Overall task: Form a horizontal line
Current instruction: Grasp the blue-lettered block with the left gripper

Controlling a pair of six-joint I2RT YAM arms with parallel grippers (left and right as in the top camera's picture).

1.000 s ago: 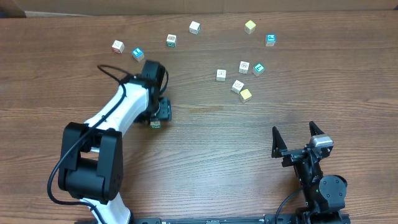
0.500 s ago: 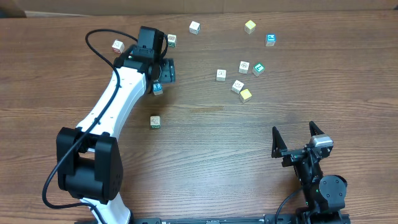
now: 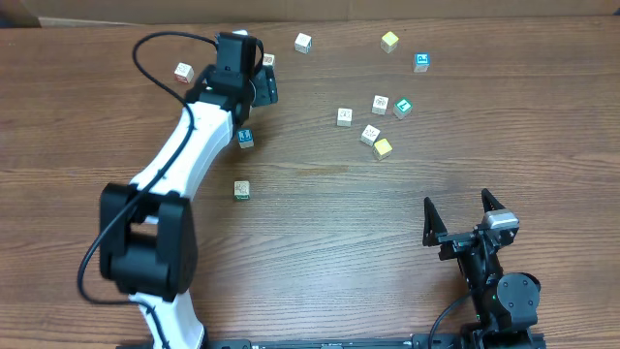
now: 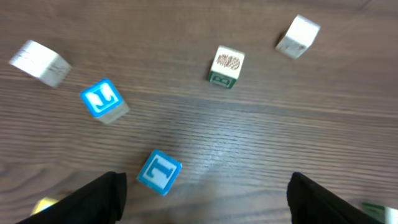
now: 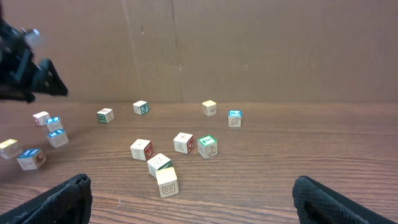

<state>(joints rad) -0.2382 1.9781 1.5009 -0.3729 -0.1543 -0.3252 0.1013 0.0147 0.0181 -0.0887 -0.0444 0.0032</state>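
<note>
No row of four cubes shows; small cubes lie scattered on the table. A blue cube with a white T (image 3: 245, 138) lies just in front of my left gripper's fingers in the left wrist view (image 4: 159, 172). A pale yellow cube (image 3: 241, 190) sits nearer the front. A second blue cube (image 4: 104, 99), a white cube (image 4: 40, 62) and a white printed cube (image 4: 226, 65) lie beyond. My left gripper (image 3: 263, 89) (image 4: 205, 208) is open and empty above them. My right gripper (image 3: 463, 218) (image 5: 199, 208) is open and empty at the front right.
Another group of cubes lies right of centre: white ones (image 3: 344, 116) (image 3: 369, 134), a yellow one (image 3: 383, 147) (image 5: 166, 182), a teal one (image 3: 402, 107). Further back are a white cube (image 3: 303, 43), a yellow cube (image 3: 389, 41) and a blue cube (image 3: 421, 62). A cardboard wall (image 5: 249, 43) stands behind.
My left gripper has moved from over the pale yellow cube toward the far edge. That cube stays where it was. The blue T cube has come into view. The right arm is still.
</note>
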